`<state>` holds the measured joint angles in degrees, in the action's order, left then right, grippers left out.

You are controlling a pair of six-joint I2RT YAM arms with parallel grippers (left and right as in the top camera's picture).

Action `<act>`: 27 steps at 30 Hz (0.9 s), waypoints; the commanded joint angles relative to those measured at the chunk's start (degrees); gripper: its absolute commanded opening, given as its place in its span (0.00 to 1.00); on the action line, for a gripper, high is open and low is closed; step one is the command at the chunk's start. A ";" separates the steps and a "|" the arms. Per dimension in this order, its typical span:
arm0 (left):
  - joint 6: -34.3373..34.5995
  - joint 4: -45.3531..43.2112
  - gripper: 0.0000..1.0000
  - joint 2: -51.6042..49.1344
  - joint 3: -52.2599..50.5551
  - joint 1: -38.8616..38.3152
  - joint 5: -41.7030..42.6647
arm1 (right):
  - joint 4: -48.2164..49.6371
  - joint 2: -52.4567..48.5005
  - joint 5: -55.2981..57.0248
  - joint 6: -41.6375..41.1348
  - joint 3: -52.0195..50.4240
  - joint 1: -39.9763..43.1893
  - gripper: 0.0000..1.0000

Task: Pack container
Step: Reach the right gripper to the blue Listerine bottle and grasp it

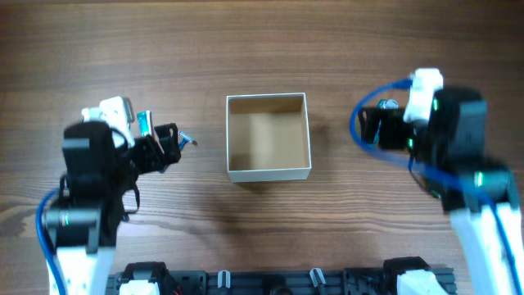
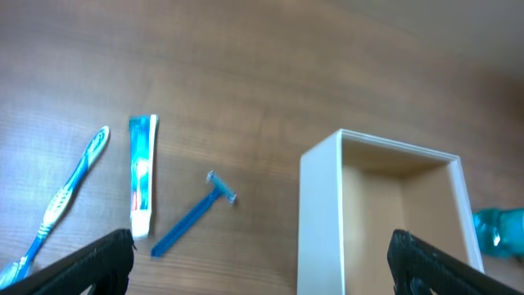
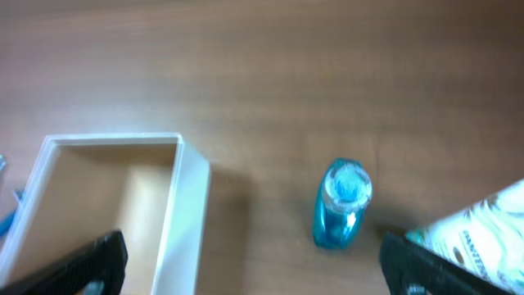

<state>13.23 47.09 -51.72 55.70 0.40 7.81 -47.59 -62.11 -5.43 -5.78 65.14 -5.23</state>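
Container: square, shallow, white walls, tan-brown inside

I see the container, a square, shallow cardboard box with white outer walls and a tan-brown inside, sitting flat on the wooden tabletop near the centre of my overhead view, a shade toward 12 o'clock. Its top is open, its sides run square to the frame, and the wall at 6 o'clock shows its white outer face.
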 commanded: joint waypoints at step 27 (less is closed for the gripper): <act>0.72 4.68 1.00 -9.94 4.74 -0.31 2.23 | -5.68 -28.98 8.20 -21.55 8.11 3.61 0.92</act>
<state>13.26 51.66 -61.60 59.27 0.40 8.08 -52.49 -90.30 -1.69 -21.93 73.01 -1.80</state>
